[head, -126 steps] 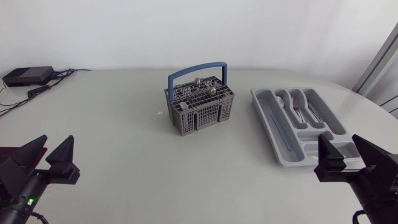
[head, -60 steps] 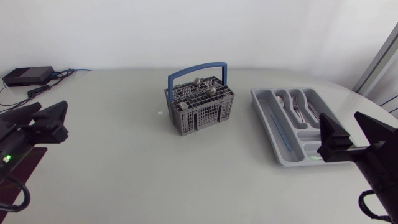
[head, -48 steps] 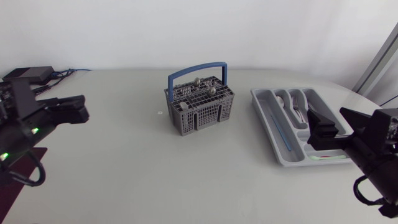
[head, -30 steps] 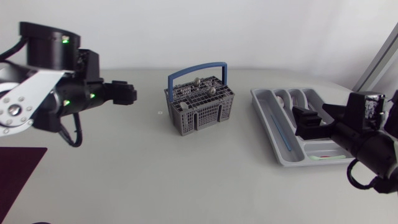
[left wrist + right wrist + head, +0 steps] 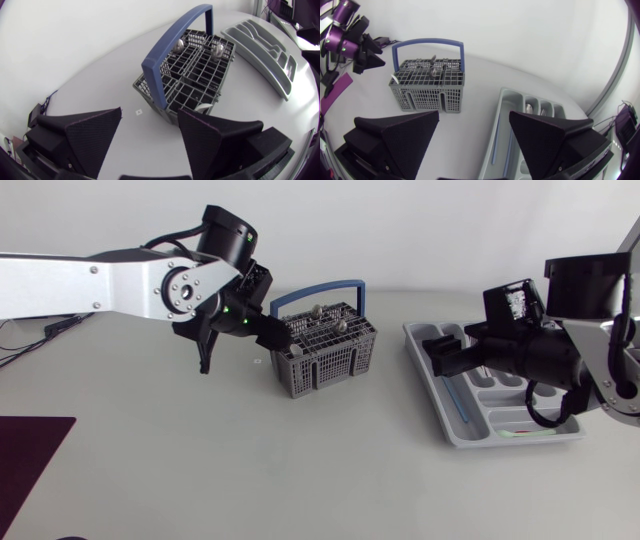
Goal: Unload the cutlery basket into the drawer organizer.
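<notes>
Light, stiff, slippery spoons (image 5: 218, 49) stand in the cutlery basket (image 5: 200, 75), probably best pinched by their protruding bowls; the left gripper (image 5: 150, 112), just beside the basket, gapes open and empty.

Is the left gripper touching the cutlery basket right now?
Cannot tell. In the left wrist view the left gripper overlaps the cutlery basket at its near corner, and the head view shows overlap too; neither shows contact or a gap.
</notes>
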Controlling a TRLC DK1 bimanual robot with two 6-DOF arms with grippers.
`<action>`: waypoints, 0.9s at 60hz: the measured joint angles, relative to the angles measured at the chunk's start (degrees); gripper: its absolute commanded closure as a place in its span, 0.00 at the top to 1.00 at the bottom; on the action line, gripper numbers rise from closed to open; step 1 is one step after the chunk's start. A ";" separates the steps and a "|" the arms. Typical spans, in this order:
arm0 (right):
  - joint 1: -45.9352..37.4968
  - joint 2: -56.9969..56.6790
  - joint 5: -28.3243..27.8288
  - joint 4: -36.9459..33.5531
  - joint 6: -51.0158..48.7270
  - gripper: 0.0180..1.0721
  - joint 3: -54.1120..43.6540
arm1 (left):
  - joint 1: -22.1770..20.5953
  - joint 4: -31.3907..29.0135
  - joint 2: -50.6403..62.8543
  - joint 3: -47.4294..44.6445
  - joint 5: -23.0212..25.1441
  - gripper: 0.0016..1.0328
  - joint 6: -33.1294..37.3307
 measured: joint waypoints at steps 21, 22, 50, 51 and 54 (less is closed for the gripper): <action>1.14 12.00 -3.82 -3.04 -5.14 0.96 7.82 | 6.51 0.61 9.55 8.00 13.90 0.62 -0.72; 1.20 12.44 -3.82 -3.04 -5.14 0.96 8.07 | 6.69 0.94 9.55 8.00 14.32 0.60 -0.85; 2.56 18.84 -3.82 -2.99 -6.03 0.96 10.29 | 6.99 7.48 9.86 7.98 17.88 0.19 -0.61; 2.56 18.84 -3.82 -3.02 -6.03 0.96 10.32 | 6.99 7.45 9.86 7.98 17.88 0.19 -0.61; 2.56 18.84 -3.82 -2.99 -6.03 0.96 10.40 | 6.99 7.23 9.86 7.98 17.90 0.17 -0.42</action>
